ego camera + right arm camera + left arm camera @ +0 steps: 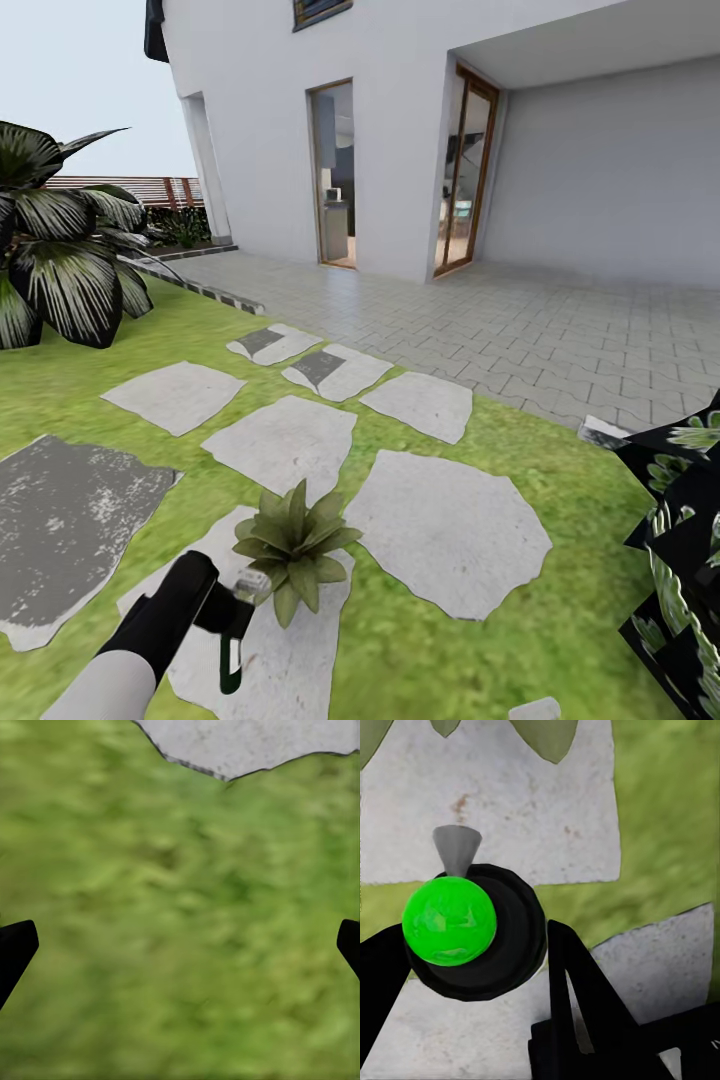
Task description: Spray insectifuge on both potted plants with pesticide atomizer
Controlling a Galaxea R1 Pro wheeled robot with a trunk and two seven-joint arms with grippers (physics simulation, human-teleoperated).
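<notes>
On the lawn (470, 640) before the white house (400, 120), among grey stepping stones (450, 525), sitting low: one potted plant (293, 545), a small rosette of pointed green leaves, resting on the edge of a pale stone. Just beside its leaves, reaching in from the lower left of the head view: the left arm (150, 625), black at the wrist and white further back, with the left gripper (232, 612) closed around the pesticide atomizer (240, 600). Pointing toward the rosette, the atomizer's pale head nearly touching the nearest leaves; hanging below the hand, a slim dark body edged with green.

In the left wrist view, gripping from both sides: black fingers (577, 990) pressing against the round dark atomizer (491, 937), topped by a bright green cap (448, 920) and a small grey nozzle (457, 849) aiming at stone and the leaf tips (547, 736) beyond.

In the right wrist view, hovering over blurred grass (180, 922) with a corner of stone (255, 742): the right gripper (180, 945), standing wide apart, only the black tips (15, 949) showing at either side, holding nothing.

Further off: a tall striped-leaf plant (60, 250) at the left, a brown slatted fence (140, 190) behind it, grey paving (520, 330) by the doors, dark patterned foliage (680, 540) at the right edge.
</notes>
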